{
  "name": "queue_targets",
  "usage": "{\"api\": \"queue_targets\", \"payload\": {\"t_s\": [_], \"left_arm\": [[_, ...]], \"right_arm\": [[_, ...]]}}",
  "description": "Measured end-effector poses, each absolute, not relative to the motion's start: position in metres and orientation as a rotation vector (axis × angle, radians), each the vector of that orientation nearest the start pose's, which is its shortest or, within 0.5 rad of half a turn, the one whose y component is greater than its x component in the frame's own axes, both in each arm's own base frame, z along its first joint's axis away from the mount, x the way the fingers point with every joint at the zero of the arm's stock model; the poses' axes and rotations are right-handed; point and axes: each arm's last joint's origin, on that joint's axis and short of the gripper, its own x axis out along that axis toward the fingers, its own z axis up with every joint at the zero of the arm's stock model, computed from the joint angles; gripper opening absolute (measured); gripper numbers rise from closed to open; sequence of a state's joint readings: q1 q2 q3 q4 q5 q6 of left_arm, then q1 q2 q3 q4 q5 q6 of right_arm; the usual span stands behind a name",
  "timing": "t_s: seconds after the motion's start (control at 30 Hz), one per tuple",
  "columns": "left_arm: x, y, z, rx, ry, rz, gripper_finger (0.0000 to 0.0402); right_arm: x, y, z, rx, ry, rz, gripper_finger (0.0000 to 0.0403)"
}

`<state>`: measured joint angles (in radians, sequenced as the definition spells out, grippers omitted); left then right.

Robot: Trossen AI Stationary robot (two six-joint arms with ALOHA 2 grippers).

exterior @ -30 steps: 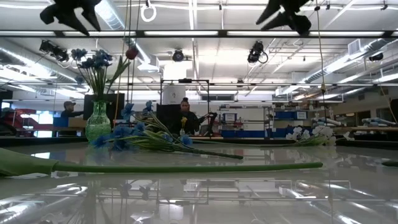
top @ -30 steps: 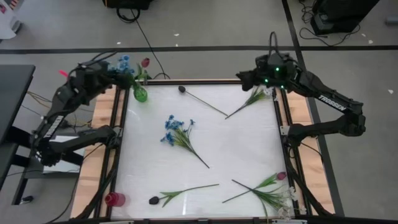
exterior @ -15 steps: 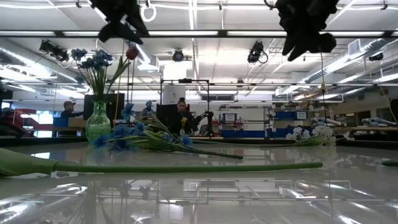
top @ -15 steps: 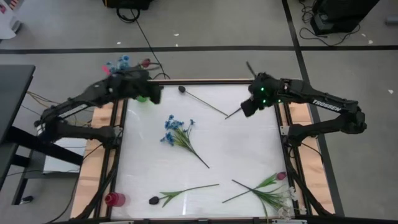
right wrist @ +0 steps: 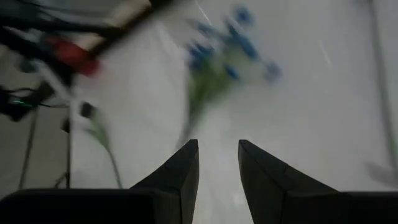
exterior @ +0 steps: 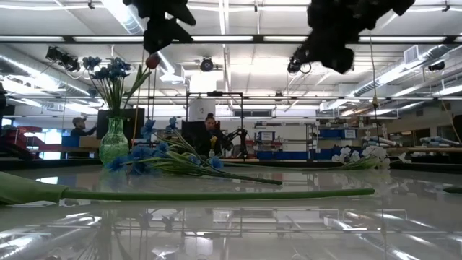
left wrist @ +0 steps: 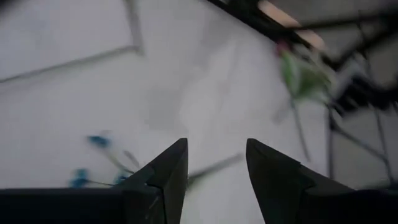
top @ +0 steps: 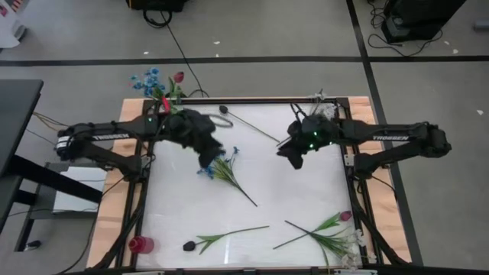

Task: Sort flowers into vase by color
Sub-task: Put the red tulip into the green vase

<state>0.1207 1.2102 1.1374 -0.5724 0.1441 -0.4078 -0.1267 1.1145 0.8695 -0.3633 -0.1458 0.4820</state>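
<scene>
**Flowers on table, 2 grippers raised above them**

Table (top: 298, 198): white top, wooden side rails. Green vase (exterior: 113, 142) is placed at the far left corner and is filled with blue flowers (exterior: 108, 71) and 1 red bud (exterior: 152, 61). Small red cup (top: 140, 244) is set at the near left corner. People are seen in the room behind.

Blue spray (top: 221, 168) is laid left of centre. Left gripper (left wrist: 214, 174) is held well above its heads, fingers parted, nothing clasped. Right gripper (right wrist: 217, 168) is held right of centre, fingers parted, empty, the blue spray lying ahead of it. Dark-headed stem (top: 248, 124) is laid between the 2 arms. Further stems (top: 321, 229) are laid along the near edge.
</scene>
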Motion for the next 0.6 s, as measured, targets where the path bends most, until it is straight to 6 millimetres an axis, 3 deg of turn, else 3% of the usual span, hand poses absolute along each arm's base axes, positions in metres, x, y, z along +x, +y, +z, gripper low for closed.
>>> {"api": "queue_targets", "payload": {"t_s": [0.13,0.3,0.4,0.6], "left_arm": [[0.251,0.004,0.332,-0.38,0.688,-0.024,0.0167],[0.245,-0.009,0.329,-0.317,0.755,-0.08,0.0167],[0.246,-0.015,0.328,-0.358,0.761,-0.069,0.0167],[0.251,-0.031,0.324,-0.451,0.78,-0.039,0.0167]], "right_arm": [[0.248,-0.006,0.284,0.467,0.431,-0.048,0.0122],[0.267,0.024,0.272,0.508,0.395,-0.103,0.0122],[0.276,0.041,0.258,0.676,0.459,-0.172,0.0122],[0.286,0.085,0.225,1.232,0.693,-0.385,0.0121]]}}
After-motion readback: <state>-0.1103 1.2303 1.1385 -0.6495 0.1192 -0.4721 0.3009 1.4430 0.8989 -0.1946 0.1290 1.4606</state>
